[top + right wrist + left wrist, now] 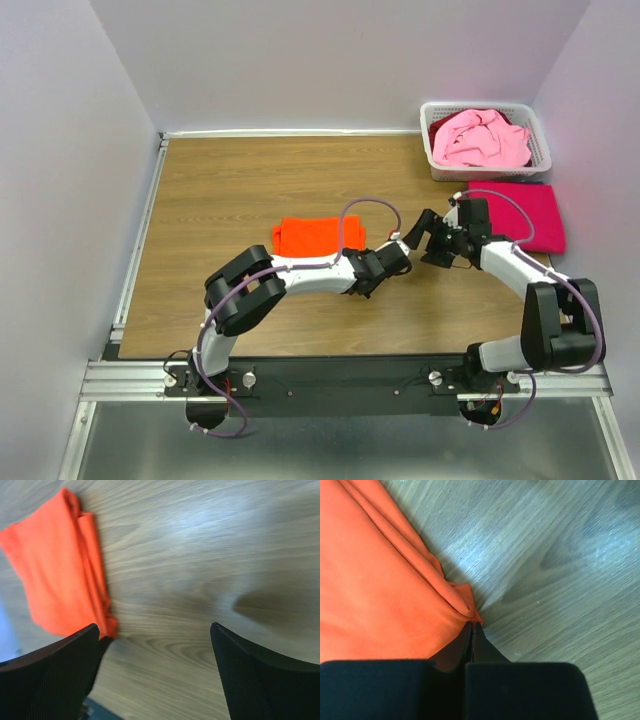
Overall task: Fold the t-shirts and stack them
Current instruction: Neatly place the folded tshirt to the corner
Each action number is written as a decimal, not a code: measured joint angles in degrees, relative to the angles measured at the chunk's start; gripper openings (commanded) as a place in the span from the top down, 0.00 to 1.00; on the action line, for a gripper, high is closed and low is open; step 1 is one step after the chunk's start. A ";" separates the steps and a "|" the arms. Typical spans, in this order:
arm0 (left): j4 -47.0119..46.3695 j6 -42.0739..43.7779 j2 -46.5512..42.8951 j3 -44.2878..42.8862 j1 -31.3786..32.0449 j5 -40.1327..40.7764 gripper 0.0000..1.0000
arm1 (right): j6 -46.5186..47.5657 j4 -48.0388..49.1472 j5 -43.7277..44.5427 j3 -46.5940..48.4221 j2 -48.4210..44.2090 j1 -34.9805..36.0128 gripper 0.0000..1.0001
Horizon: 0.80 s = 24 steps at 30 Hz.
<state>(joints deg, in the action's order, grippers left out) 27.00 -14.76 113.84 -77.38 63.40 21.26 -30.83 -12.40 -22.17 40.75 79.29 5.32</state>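
**A:** Which step is going on?

**B:** Finishing the orange shirt (318, 236). It's lying as a soft folded rectangle mid-table (220, 200), and the left gripper (472, 625) is pinching its puckered corner, jaws together on cloth.

**A:** And next?

**B:** Likely letting it go where it lies, which is calling for a low, steady release so the folds hold. The right gripper (154, 627) is hanging beside it, jaws wide, holding nothing.

**A:** The others?

**B:** The pink shirt (480, 138) is sitting crumpled in the slotted basket (540, 150). The red shirt (525, 215) is lying flat just beside it.
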 measured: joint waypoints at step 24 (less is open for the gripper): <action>-7.67 -1.14 -12.66 6.19 -0.79 -4.04 1.00 | -29.20 41.86 -27.12 -1.03 27.45 9.97 0.27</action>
<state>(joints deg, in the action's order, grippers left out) 19.33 -15.90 101.19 -71.20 62.61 17.21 -60.03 29.45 -49.30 39.72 106.74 15.29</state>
